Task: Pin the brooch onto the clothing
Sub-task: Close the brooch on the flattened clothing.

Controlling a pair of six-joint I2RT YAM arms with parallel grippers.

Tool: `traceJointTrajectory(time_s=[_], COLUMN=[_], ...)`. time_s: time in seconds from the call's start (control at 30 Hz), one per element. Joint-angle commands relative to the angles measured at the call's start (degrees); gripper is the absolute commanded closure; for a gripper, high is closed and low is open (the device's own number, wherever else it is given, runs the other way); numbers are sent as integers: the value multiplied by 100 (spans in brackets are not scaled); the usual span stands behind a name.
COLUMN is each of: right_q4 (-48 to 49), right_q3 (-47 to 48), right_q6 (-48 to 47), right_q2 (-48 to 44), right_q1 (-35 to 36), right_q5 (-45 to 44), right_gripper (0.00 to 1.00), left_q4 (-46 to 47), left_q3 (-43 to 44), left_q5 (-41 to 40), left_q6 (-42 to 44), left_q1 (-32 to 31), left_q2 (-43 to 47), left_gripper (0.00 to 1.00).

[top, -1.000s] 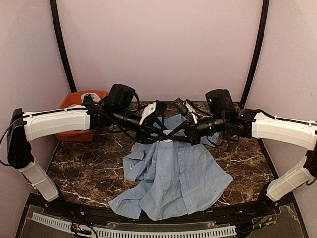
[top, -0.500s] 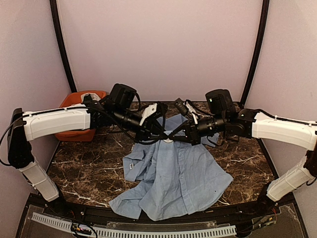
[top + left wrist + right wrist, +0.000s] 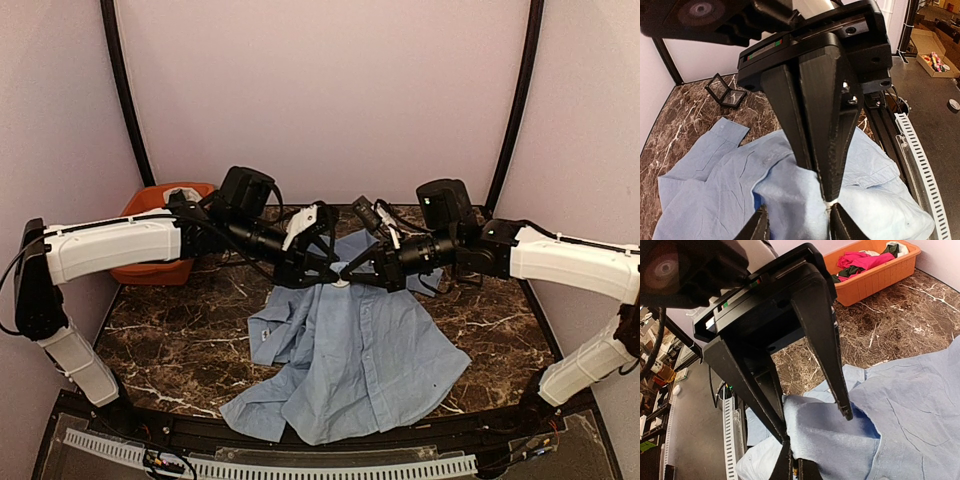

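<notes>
Right claw point(image 3: 794, 467) tips cut by frame edge; shirt point(image 3: 350, 350) collar hidden.

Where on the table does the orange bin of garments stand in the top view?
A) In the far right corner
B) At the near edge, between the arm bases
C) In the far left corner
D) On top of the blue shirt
C: the orange bin sits in the far left corner of the table, well apart from the blue shirt spread at the middle.
</notes>
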State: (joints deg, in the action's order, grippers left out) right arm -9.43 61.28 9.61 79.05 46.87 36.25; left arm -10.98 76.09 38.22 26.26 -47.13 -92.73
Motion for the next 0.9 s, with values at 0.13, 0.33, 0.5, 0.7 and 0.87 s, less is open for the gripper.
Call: traceJointTrajectory(time_s=[0.13,0.33,0.5,0.7,0.87], right_q4=[433,446,464,1587,2766], right_q3=[30,59,127,-391,-807], right_q6=[128,519,1491,3692,4945], right_q2=[-168,-48,200,507,691], right_q1=[-13,-103,-326,-587,-586], right_q5=[164,-31,55,784,1046], right_gripper=[100,100,100,100,100], left_q4=[255,412,948,266,757], left_q3=[-406,-980,-1566,-1220,-1410], left_q5=[-852,-1636,-2270,-3679,-4009], left_q6=[-107,-118,271,1558,1832], left_q1=[12,15,-189,-903,-1192], left_q2=[690,1181,1639,1326,1300], left_gripper=[53,42,31,28,27])
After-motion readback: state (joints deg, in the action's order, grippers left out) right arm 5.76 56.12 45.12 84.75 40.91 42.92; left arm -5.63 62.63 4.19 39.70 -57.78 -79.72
